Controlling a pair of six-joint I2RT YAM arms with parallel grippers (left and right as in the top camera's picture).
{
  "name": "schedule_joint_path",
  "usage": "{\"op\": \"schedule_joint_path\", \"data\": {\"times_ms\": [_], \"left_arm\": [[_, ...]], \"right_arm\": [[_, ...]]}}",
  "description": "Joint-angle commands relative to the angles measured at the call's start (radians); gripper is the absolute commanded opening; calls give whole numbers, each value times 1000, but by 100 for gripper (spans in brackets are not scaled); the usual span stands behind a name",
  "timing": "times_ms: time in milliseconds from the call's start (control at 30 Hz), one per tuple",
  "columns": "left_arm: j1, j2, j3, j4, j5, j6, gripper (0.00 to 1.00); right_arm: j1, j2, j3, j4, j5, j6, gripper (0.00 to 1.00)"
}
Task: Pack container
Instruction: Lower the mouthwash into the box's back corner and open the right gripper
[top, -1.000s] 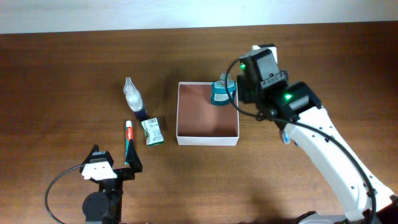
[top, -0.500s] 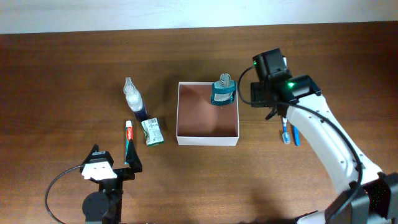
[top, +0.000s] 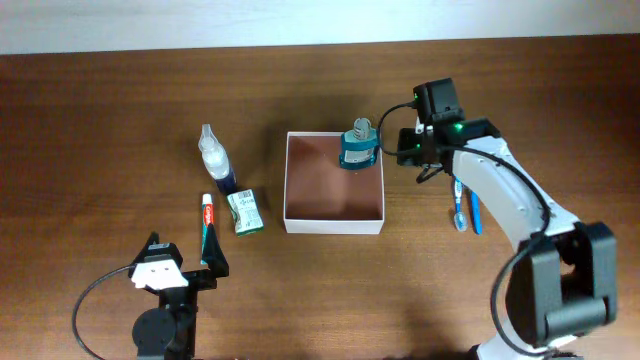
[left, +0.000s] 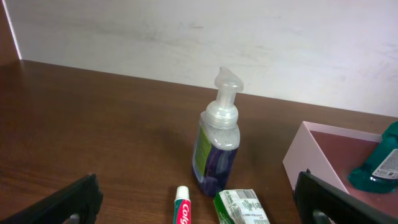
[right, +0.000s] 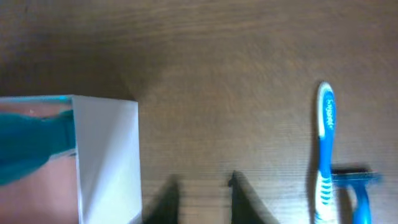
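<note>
The container (top: 335, 220), a square white-walled box with a reddish-brown floor, sits mid-table. A teal mouthwash bottle (top: 358, 147) stands free in its back right corner. My right gripper (top: 408, 148) hovers just right of that corner, apart from the bottle. In the right wrist view its fingers (right: 205, 190) are drawn nearly together over bare wood with nothing between them, and the container wall (right: 106, 155) lies to their left. My left gripper (top: 185, 257) rests wide open at the front left. Its wrist view shows the toothpaste tube (left: 182, 213) ahead between the open jaws (left: 199, 199).
A clear pump bottle (top: 215, 160), the toothpaste (top: 208, 228) and a green packet (top: 244, 211) lie left of the container. A blue toothbrush (top: 459, 205) and blue razor (top: 474, 213) lie to its right, under my right forearm. A pale wall runs along the table's far edge.
My right gripper has come down beside the mouthwash bottle, leaving it standing in the container, and its jaws have closed from wide to nearly together. The left arm stayed still.
</note>
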Motion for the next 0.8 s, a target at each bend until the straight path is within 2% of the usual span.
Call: {"op": "schedule_joint_path", "data": {"times_ms": [0,767], "left_arm": [[8,-3,-6,2,11,-2,99],[8,-3,-6,2,11,-2,99]], "right_arm": [[-5,56,-10,56,-55,82,4],[-6,72,-11,120,-221,126,4]]}}
